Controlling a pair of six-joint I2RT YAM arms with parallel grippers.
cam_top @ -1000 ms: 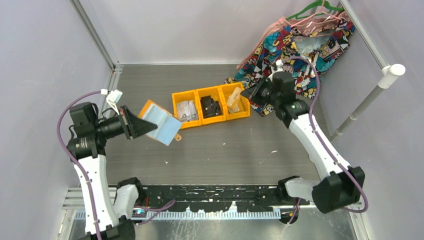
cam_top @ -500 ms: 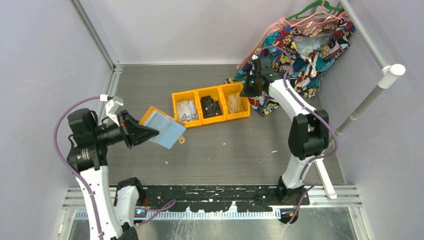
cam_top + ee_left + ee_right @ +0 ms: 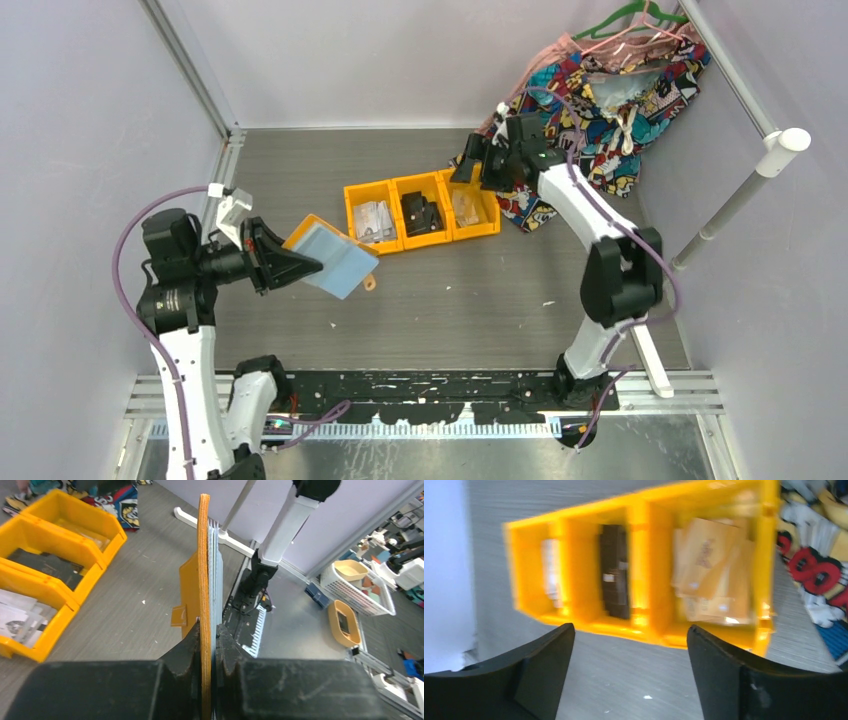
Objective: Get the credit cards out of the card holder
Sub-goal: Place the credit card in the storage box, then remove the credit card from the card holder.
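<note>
My left gripper (image 3: 310, 262) is shut on the orange card holder (image 3: 338, 260) and holds it above the table's left side. In the left wrist view the card holder (image 3: 203, 565) stands edge-on between the jaws of the left gripper (image 3: 210, 636), with its pale blue pockets (image 3: 215, 565) to the right and its tab (image 3: 179, 616) to the left. No credit cards show in the pockets from these angles. My right gripper (image 3: 476, 177) hangs open and empty over the right-hand bin, where pale tan cards (image 3: 709, 575) lie loosely piled. In the right wrist view the right gripper (image 3: 630, 635) holds nothing.
A row of three orange bins (image 3: 352, 190) stands mid-table: grey-white papers (image 3: 374, 222) on the left, several flat black cards (image 3: 420, 213) in the middle. Patterned cloth (image 3: 610, 90) is heaped at the back right, and a white post (image 3: 735, 200) leans along the right wall.
My right gripper went from shut to wide open above the right bin and shifted left and back. My left gripper carried the card holder slightly right.
</note>
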